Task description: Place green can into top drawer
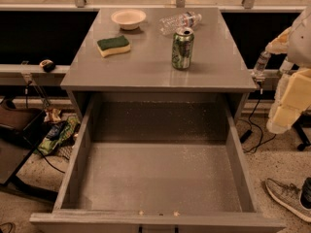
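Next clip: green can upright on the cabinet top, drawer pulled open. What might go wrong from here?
1. The gripper sits at the right edge beside the cabinet; coming in sideways, it may topple the upright green can.
2. The water bottle lies just behind the can and might get nudged and roll.
3. Released high in the deep top drawer, the can may tip over.

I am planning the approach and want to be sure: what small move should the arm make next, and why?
Probably bring the claw across to the green can. The claw hangs at the right edge of the view, apart from the can, which stands upright on the cabinet top; the top drawer below is already pulled open.
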Controlling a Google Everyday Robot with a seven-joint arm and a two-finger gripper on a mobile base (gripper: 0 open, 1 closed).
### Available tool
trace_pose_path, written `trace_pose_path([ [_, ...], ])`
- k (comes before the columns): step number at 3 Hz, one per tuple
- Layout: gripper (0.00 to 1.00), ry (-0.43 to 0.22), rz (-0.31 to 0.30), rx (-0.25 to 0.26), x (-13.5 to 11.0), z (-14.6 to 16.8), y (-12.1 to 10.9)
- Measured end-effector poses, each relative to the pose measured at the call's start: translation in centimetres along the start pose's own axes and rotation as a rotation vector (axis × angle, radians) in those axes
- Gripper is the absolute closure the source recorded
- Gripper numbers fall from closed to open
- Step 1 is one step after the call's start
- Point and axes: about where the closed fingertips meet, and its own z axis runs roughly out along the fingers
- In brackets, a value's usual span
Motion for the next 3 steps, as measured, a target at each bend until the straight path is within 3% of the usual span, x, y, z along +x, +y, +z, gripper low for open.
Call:
trace_pose_path([
  [1,0.0,0.0,0.0,0.0,0.0,0.0,0.0],
  [2,0.0,-0.058,0.064,0.002,-0.1,0.8,-1.8],
  [3,0.0,-0.22,0.166,0.036,-0.4,2.8,-7.9],
])
